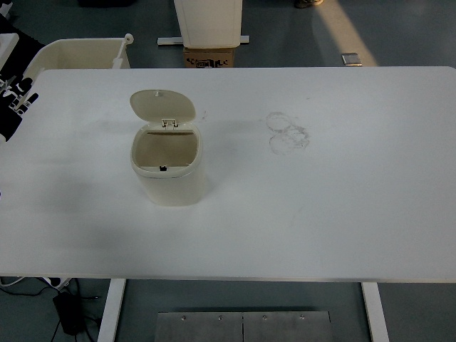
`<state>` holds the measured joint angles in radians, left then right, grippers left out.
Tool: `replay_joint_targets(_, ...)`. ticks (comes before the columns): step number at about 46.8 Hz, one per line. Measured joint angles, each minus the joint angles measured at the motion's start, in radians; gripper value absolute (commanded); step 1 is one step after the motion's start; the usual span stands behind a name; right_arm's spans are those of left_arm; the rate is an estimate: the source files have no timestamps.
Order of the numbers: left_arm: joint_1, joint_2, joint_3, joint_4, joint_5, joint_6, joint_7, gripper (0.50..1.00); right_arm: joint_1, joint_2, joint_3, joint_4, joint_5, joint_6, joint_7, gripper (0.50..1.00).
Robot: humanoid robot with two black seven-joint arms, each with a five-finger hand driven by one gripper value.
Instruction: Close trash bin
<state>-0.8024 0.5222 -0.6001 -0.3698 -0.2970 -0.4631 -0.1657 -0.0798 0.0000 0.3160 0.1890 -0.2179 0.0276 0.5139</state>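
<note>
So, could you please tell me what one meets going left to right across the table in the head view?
Left hand at the left edge → open trash bin → ring-shaped smudges.

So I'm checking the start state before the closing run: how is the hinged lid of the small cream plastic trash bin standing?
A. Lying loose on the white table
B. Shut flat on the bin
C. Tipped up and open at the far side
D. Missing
C: the cream hinged lid stands raised behind the small cream plastic trash bin, whose inside shows.
</note>
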Motion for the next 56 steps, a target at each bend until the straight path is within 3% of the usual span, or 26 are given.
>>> replay_joint_targets(56, 0.001, -0.011, 0.002, -0.001, 0.006, 0.018, 0.005, 1.000, 0.000, 0.000, 0.000, 0.000, 0.000, 0.000, 0.000, 0.991)
